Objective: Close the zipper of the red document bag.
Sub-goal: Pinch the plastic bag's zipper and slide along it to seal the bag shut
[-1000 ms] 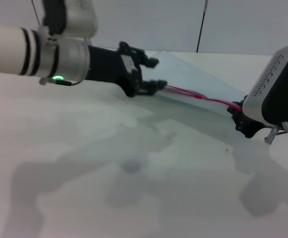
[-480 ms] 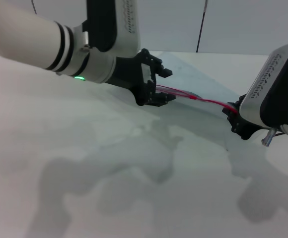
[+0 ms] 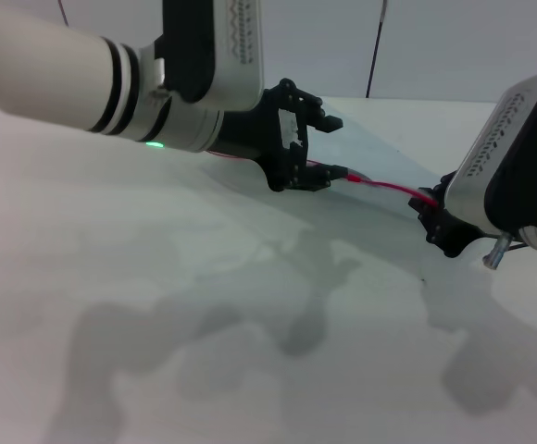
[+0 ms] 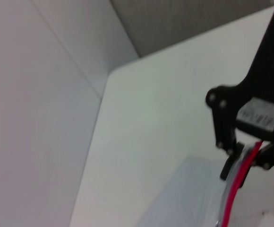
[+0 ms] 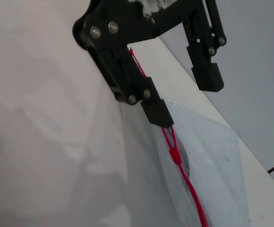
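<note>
The fingers of your left gripper [image 3: 317,148] are spread: the upper finger [image 3: 322,118] stands free in the air, and the lower finger [image 3: 322,174] sits right at the zipper [image 3: 384,188], with nothing pinched between the two. In the right wrist view you can see the same left gripper [image 5: 186,90] from the other side: one finger [image 5: 207,71] hangs clear above the bag, and the other finger [image 5: 153,106] comes down on the red line where it meets the plastic. The red document bag [image 3: 380,148] is held up over the white bench [image 3: 157,324], between your two arms, and its pale translucent sheet reaches toward the far edge of the bench. The zipper runs as a thin red strip along the near long edge of the bag, from the left gripper across to the right gripper [image 3: 435,217]. A small red knot [image 5: 174,155] shows on the strip, a little away from the left finger; just before the knot the strip looks like two separate lines. Your right gripper is at the other end of the strip, low over the bench, and the red line ends there at its dark fingers; they are closed on it. In the left wrist view the strip [image 4: 238,182] passes up into a black gripper [image 4: 241,156].
</note>
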Available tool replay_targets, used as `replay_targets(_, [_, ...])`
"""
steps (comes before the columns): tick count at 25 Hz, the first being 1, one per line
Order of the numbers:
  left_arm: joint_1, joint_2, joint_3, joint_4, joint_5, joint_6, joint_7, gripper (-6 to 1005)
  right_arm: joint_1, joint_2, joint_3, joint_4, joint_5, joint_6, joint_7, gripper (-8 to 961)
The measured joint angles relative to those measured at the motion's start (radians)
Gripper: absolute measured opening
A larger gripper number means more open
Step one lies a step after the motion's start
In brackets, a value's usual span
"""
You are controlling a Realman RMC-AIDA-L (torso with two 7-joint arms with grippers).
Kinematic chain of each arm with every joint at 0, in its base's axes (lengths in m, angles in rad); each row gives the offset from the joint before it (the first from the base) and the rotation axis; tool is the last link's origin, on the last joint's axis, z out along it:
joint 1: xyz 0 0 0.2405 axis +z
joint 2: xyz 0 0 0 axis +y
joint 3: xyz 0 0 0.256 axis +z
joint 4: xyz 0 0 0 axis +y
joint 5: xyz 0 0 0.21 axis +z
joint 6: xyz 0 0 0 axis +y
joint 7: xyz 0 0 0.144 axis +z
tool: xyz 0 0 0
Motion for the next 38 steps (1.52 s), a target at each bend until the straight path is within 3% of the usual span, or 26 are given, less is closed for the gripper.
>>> replay_targets(10, [0.082,-0.001,0.0,-0.009,-0.098,0.044,0.145,542,0.0,-0.001,0.003,0.0,0.013,0.002,-0.005,48])
replay_targets(22, [0.083,-0.003,0.05,-0.05,-0.1,0.05,0.198,540,-0.003,-0.001,-0.003,-0.012,0.013,0.001,-0.006,47])
replay_targets(38, [0.079,-0.001,0.054,-0.079,-0.098,0.1,0.275,531,-0.006,0.0,-0.012,-0.016,0.013,0.0,-0.008,47])
